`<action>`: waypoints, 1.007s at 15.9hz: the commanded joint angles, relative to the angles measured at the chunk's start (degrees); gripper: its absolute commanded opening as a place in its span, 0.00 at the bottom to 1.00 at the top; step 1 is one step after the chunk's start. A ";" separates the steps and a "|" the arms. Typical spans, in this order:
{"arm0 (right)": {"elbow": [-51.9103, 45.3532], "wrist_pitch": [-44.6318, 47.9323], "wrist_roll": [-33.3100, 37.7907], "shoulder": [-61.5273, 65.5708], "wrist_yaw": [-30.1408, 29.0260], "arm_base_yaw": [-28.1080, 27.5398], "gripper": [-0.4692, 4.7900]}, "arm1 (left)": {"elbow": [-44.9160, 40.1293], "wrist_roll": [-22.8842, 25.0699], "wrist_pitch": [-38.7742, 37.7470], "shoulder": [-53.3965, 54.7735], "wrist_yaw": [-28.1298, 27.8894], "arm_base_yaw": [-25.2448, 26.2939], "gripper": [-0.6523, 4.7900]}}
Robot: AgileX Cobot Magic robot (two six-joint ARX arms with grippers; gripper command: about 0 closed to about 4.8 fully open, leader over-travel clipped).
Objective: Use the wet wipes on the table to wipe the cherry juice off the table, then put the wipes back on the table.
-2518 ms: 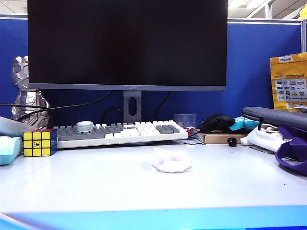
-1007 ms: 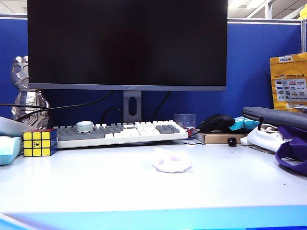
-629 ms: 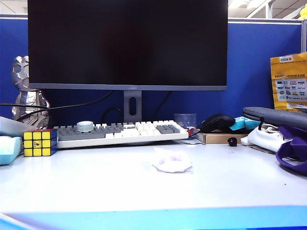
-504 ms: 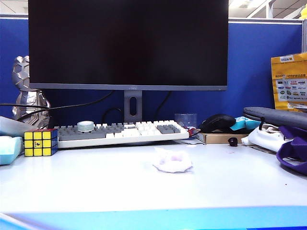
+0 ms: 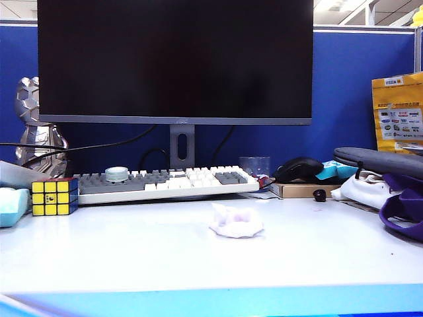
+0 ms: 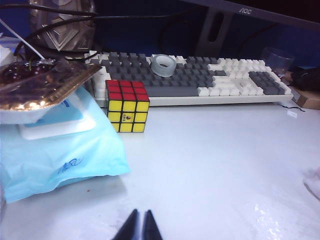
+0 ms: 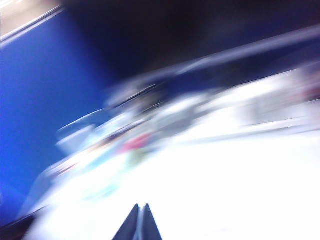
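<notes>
The wet wipes (image 5: pixel 236 222) lie crumpled in the middle of the white table (image 5: pixel 132 257), white with faint pink stains, in front of the keyboard. A tiny reddish speck (image 6: pixel 88 190) shows on the table beside the pale blue pack; I cannot tell whether it is the cherry juice. My left gripper (image 6: pixel 140 214) is shut and empty, low over the table's near left part. My right gripper (image 7: pixel 140 206) is shut and empty; its view is smeared by motion. Neither gripper shows in the exterior view.
Behind the wipes stand a keyboard (image 5: pixel 165 181) and a monitor (image 5: pixel 175 59). A colour cube (image 5: pixel 55 196) and a pale blue pack (image 6: pixel 55 155) sit at the left. A mouse (image 5: pixel 299 169), a small black ball (image 5: pixel 320 195) and bags (image 5: pixel 396 198) crowd the right.
In the exterior view the wipes and everything else on the table lie as before. Neither arm has come into that view.
</notes>
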 commanded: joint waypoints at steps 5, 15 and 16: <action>4.42 20.83 31.69 25.14 -16.02 1.57 0.09 | -0.02 0.24 0.31 -0.17 -0.02 0.02 0.17; 16.02 -2.05 -8.24 35.91 9.70 20.28 0.08 | -0.02 0.26 0.31 -0.17 0.00 0.02 0.17; 18.64 -8.98 -17.25 35.93 21.03 22.69 0.08 | -0.02 0.24 0.33 -0.17 -0.02 0.02 0.17</action>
